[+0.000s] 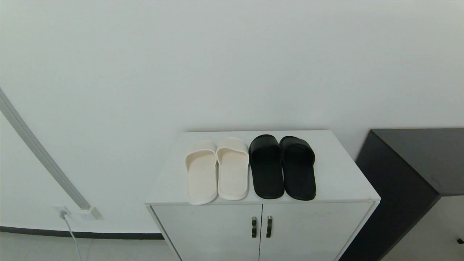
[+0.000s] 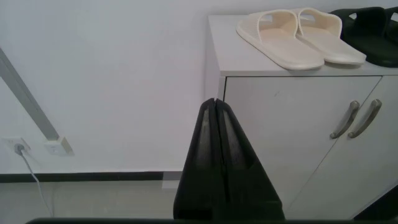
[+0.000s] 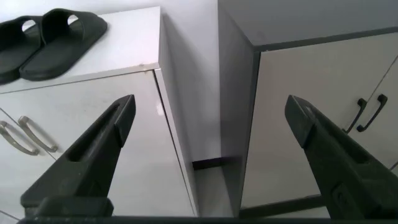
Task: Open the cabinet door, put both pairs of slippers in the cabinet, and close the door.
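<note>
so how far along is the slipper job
Nothing done yet: the cabinet doors are shut, with the white slippers and black slippers side by side on the cabinet top. Nothing in hand: left gripper shut and empty, right gripper open, both short of the handles. Left: opening, loading, closing.

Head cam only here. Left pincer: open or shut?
Observer: Left pincer is shut with nothing in it, facing the left front edge of the white cabinet.
Operator: Right one?
Observer: Right pincer is open and empty, facing the gap between the white cabinet and the dark cabinet.
Operator: Does the dark one have doors?
Observer: Yes. The right wrist view shows a pale front on it with two dark handles.
</note>
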{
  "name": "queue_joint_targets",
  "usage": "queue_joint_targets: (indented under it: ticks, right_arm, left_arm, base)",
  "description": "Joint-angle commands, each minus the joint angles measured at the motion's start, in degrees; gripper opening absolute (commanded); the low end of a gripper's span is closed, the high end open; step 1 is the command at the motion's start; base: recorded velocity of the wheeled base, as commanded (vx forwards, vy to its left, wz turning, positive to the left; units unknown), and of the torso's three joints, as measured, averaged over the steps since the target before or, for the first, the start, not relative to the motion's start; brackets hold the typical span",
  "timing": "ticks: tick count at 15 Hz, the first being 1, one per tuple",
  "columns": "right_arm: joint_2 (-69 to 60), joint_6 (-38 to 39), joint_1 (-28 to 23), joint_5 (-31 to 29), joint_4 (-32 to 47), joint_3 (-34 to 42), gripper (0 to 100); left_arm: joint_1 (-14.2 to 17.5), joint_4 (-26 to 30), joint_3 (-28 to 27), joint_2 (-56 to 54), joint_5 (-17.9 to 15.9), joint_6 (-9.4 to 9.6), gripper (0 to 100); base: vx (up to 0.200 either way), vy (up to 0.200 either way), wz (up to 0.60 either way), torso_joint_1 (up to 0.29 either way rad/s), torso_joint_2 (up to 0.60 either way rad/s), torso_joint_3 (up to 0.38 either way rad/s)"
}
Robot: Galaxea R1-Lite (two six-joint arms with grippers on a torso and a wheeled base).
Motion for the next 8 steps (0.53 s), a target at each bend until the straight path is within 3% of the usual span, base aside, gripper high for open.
queue_joint_targets:
  ticks: [1, 4, 6, 8]
  right_arm:
    - [0.0, -0.4, 0.0, 0.0, 0.0, 0.0, 100]
    - [0.0, -0.4, 0.0, 0.8, -0.4, -0.8, 100]
    - [7.7, 8.0, 3.2, 1.4, 2.9, -18.4, 100]
    - [14.8, 2.9, 5.2, 4.0, 9.8, -18.9, 100]
  left_arm:
    - [0.0, 0.0, 0.0, 0.1, 0.0, -0.02, 0]
    - [0.0, 0.0, 0.0, 0.1, 0.0, -0.02, 0]
    - [0.0, 0.0, 0.0, 0.1, -0.1, -0.02, 0]
    - [0.0, 0.0, 0.0, 0.1, 0.0, -0.02, 0]
  base:
    - [0.000, 0.000, 0.00, 0.000, 0.00, 0.000]
    - [0.000, 0.000, 0.00, 0.000, 0.00, 0.000]
    - [0.000, 0.000, 0.00, 0.000, 0.00, 0.000]
    - [0.000, 0.000, 0.00, 0.000, 0.00, 0.000]
